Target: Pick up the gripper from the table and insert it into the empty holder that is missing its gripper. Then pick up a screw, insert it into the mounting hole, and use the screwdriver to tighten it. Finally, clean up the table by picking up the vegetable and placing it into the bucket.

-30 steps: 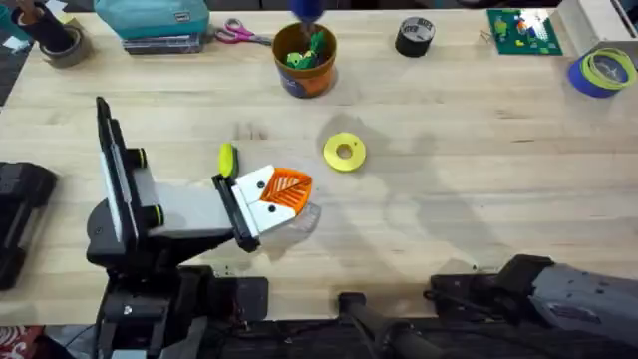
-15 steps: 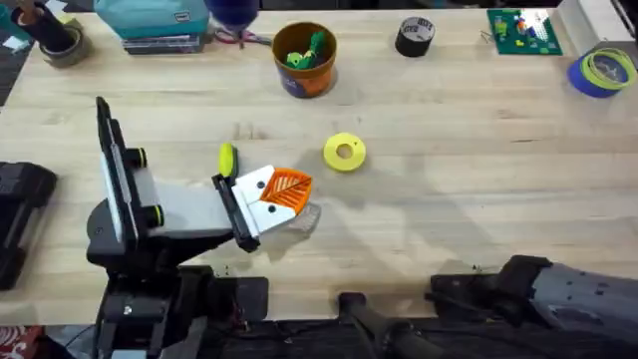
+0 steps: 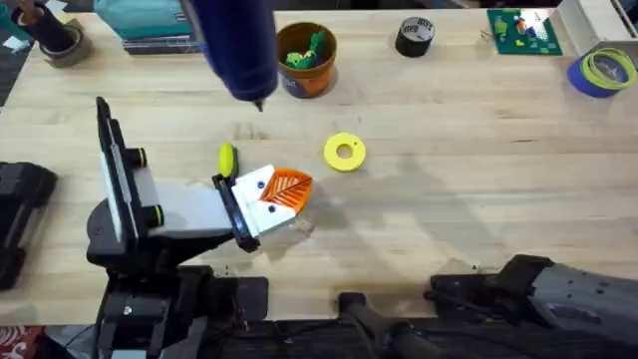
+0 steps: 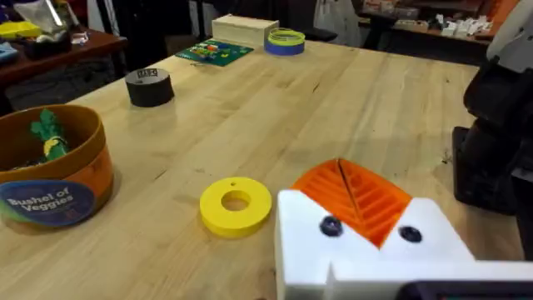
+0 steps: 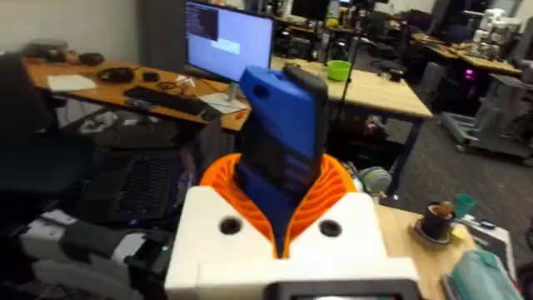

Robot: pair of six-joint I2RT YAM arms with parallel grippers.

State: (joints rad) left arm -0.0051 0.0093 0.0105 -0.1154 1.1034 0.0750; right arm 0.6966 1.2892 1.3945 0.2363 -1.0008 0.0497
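Note:
My left gripper [image 3: 289,189] rests low over the table's middle left, shut. Its two white holders [image 4: 366,250] both carry orange ribbed tips [image 4: 354,192], pressed together, and a dark screw head [image 4: 331,226] shows in each holder. My right gripper [image 5: 279,204] is shut on the blue screwdriver [image 5: 283,125]. From overhead the screwdriver [image 3: 239,45] looms large and blurred beyond the left gripper, tip down. The orange-brown bucket [image 3: 304,58] stands at the far middle with green and yellow pieces inside. A small yellow-green piece [image 3: 227,160], seemingly the vegetable, lies beside the left wrist.
A flat yellow ring [image 3: 345,152] lies right of the left gripper. Along the far edge are a black tape roll [image 3: 415,36], a green board [image 3: 522,30], a blue tape roll [image 3: 601,72] and a teal case [image 3: 150,20].
The blue screwdriver has come in from the far edge, leftward and then nearer, and now shows much larger. The left arm has not moved.

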